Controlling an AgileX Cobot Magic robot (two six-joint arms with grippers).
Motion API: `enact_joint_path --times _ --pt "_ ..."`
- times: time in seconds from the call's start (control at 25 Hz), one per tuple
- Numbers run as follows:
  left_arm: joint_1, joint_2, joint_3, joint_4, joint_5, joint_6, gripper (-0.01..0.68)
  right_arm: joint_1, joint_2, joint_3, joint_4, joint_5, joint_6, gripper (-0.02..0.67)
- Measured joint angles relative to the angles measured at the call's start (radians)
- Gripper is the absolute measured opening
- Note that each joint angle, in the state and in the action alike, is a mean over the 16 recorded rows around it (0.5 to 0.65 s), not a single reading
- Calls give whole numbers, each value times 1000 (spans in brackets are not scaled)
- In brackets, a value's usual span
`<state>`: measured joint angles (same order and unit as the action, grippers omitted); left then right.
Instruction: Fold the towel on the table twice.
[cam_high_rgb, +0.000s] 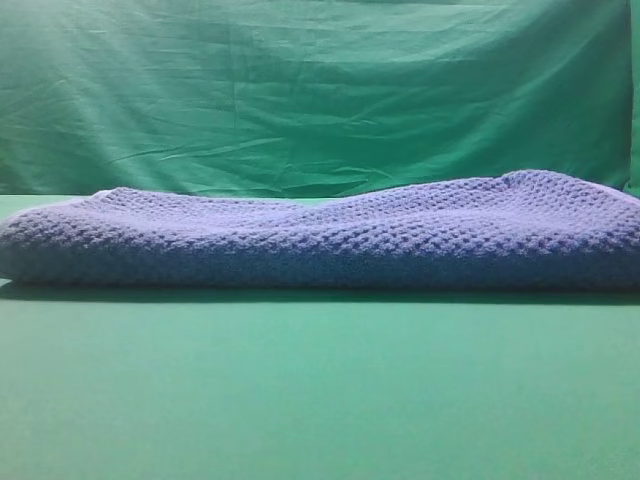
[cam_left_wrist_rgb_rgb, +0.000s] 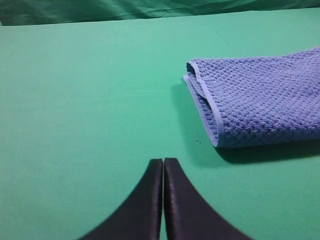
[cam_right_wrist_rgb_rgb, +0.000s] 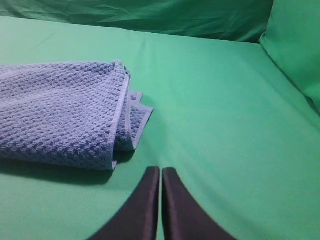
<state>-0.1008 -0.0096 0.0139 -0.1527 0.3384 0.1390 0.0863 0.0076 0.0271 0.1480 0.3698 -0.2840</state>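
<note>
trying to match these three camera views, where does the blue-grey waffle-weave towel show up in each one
Exterior high: the blue-grey waffle-weave towel lies folded across the middle, spanning the full width.
Left wrist: its left end, pale hem showing, sits upper right, beyond the shut left gripper.
Right wrist: its right end sits at the left, beyond the shut right gripper.
Shared landmark: the smooth green fabric-covered table under the towel.

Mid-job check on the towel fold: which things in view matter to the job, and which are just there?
Part of the job:
- towel, lying in layers, nothing holding it
- table under it
- left gripper, shut, off the towel
- right gripper, shut, off the towel

Just there:
- green backdrop cloth behind the table
</note>
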Motion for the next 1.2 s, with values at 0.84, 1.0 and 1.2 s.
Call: enact_joint_path --times 0.84,1.0,1.2 --pt "2 -1 0 0 0 0 0 -1 -18 0 0 3 0 0" --pt "2 -1 0 0 0 0 0 -1 -18 0 1 3 0 0" --pt "2 -1 0 0 0 0 0 -1 -18 0 1 3 0 0"
